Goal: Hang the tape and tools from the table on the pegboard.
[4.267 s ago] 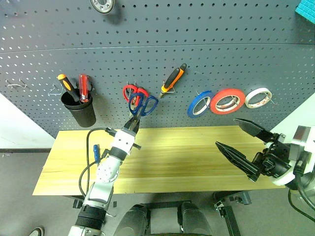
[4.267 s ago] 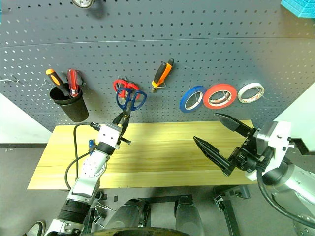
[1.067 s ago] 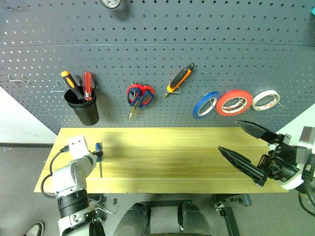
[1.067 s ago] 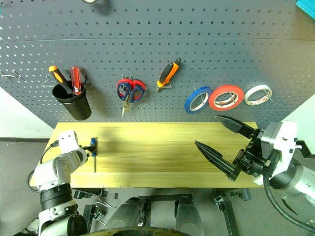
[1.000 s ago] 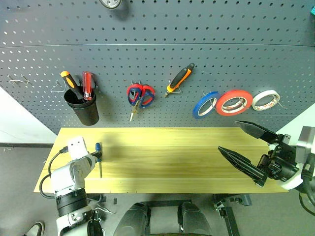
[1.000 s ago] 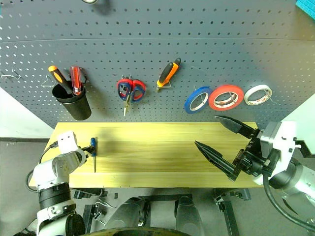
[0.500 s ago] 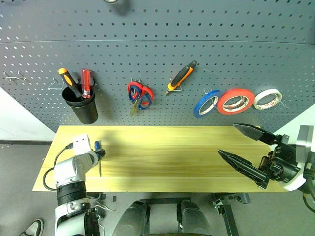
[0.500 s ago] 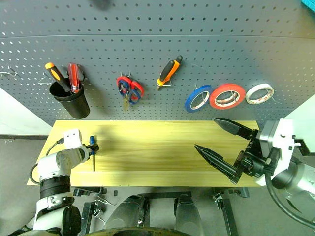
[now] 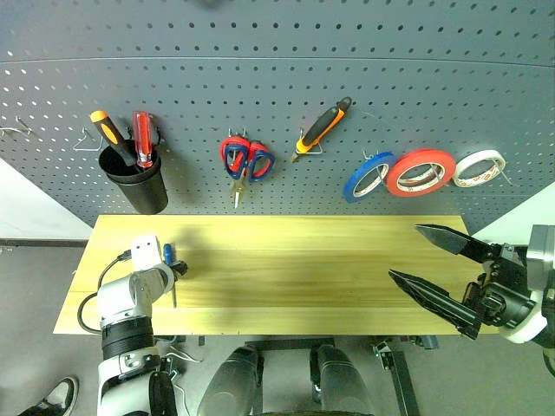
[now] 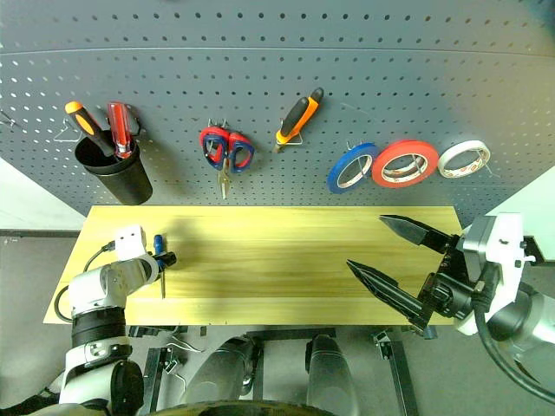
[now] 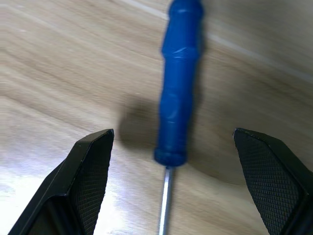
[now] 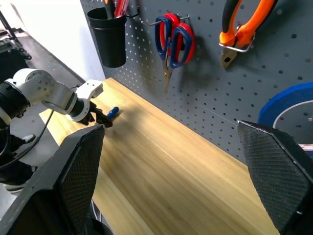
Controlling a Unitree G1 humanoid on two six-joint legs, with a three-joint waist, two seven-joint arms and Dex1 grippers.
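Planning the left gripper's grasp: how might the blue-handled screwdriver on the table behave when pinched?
The screwdriver looks rigid and probably light. Its rounded handle could roll on the table. The open left gripper straddles it, so centring seems sensible.

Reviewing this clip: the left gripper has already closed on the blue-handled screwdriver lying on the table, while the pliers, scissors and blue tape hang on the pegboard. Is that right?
Not quite. The left gripper is open: in the left wrist view its fingers stand apart on either side of the blue-handled screwdriver, not touching it, and the screwdriver lies on the table. The rest holds: the pliers, scissors and blue tape hang on the pegboard.
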